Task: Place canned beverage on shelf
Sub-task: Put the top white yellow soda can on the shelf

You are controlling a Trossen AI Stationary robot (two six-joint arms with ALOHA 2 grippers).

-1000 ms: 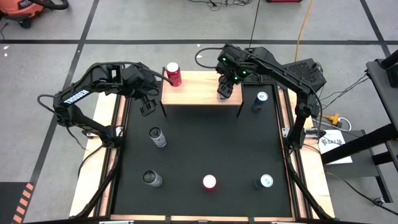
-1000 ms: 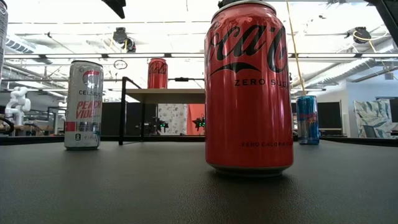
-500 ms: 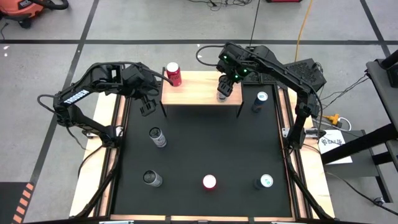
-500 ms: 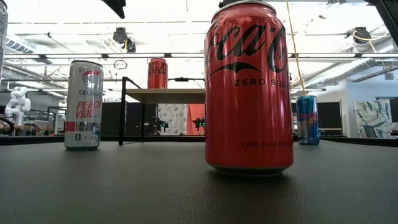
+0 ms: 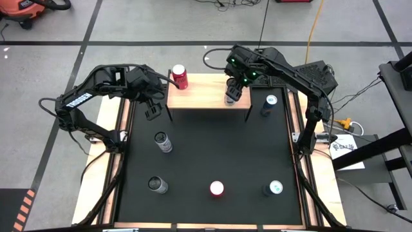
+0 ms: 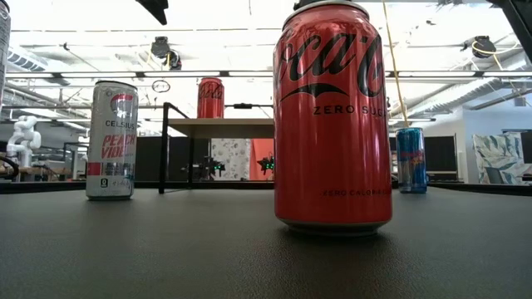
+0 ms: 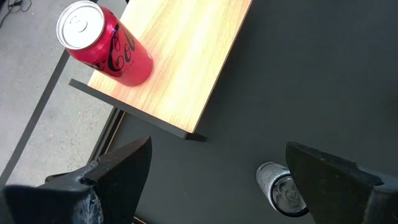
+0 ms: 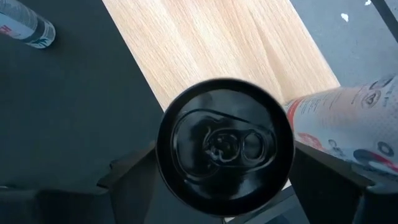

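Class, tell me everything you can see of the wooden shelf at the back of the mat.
The shelf is a small raised platform with a light, grained wood top on thin black legs, standing at the far edge of the black mat. A red can stands upright near its left end. Near its right end a black-topped can stands upright between the fingers of the right pincer, which are spread open on either side of it. The left pincer waits beside the shelf's left end.

Grey floor (image 5: 161,26) with black tape lines (image 5: 193,43), bright ceiling lights (image 6: 208,17), distant desks.
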